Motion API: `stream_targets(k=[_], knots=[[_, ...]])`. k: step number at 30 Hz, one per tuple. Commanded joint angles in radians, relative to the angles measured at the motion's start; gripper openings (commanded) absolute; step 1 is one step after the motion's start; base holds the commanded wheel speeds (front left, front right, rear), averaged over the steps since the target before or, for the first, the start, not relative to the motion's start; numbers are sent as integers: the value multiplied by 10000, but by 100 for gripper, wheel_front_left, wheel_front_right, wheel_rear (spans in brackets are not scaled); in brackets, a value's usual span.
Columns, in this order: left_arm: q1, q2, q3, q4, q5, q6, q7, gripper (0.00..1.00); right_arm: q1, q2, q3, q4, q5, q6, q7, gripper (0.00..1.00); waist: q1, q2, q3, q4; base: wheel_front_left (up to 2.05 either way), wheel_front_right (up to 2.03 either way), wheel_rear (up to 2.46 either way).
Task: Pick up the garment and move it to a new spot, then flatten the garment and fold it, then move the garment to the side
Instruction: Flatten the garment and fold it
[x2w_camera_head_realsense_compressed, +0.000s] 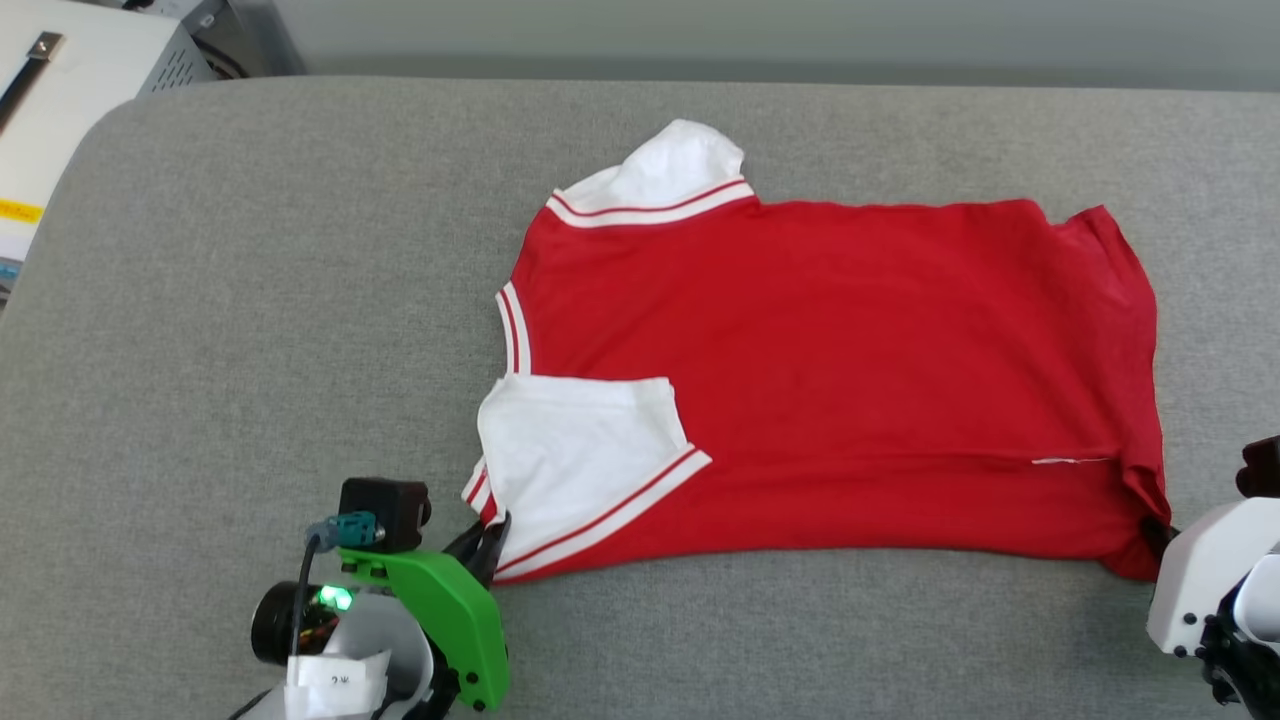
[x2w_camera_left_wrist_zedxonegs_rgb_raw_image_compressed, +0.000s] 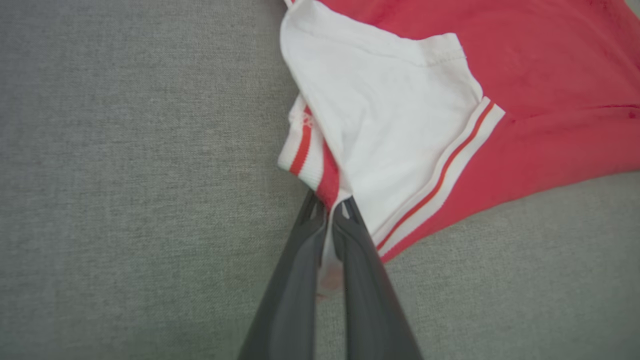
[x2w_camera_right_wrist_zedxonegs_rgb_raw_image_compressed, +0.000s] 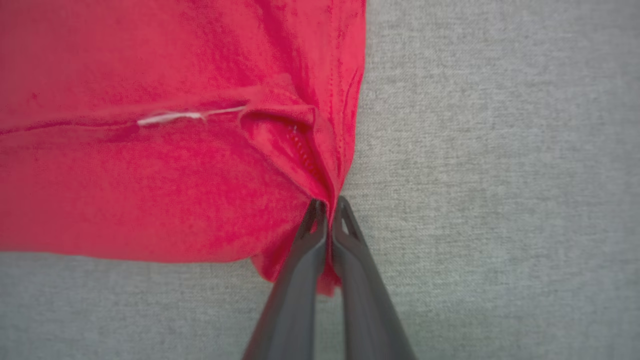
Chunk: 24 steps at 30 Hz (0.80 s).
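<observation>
The grey fabric-covered surface (x2w_camera_head_realsense_compressed: 250, 300) spans the whole work area. A pale cabinet (x2w_camera_head_realsense_compressed: 80, 90) stands beyond its far left corner.

The garment (x2w_camera_head_realsense_compressed: 850, 380) lies flat right of centre, with its collar end to the left and its hem to the right. Plain red cloth faces up. One white sleeve (x2w_camera_head_realsense_compressed: 575, 450) is folded onto the red body at the near left. The other white sleeve (x2w_camera_head_realsense_compressed: 670, 170) projects at the far edge.

The left gripper (x2w_camera_left_wrist_zedxonegs_rgb_raw_image_compressed: 330, 206) is at the garment's near left corner, its jaws pinched together on the striped trim and sleeve edge. The right gripper (x2w_camera_right_wrist_zedxonegs_rgb_raw_image_compressed: 330, 205) is at the near right corner, its jaws clamped on a bunched fold of the red hem. A short white strip (x2w_camera_right_wrist_zedxonegs_rgb_raw_image_compressed: 170, 117) shows along a seam near that corner.
</observation>
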Motion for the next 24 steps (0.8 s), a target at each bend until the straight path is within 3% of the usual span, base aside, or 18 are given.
stream_targets(k=[1, 7, 16, 24], knots=[[227, 88, -23, 51, -96, 16, 39, 0, 134, -135, -49, -70, 75, -9, 55, 0, 0, 0, -247, -63, 0, 0, 0], [713, 250, -55, 29, -279, 49, 87, 0, 679, -284, -260, -827, 310, -9, 508, 0, 0, 0, -723, -86, 0, 0, 0], [1386, 545, -342, -244, -540, 177, 699, 0, 2034, -272, -885, -2001, 63, -9, 2210, 0, 0, 0, -1008, -85, 0, 0, 0], [1259, 175, -640, 418, -587, -38, 790, 0, 2195, 45, -908, -2098, -161, -9, 2260, 0, 0, 0, -886, -146, 0, 0, 0]])
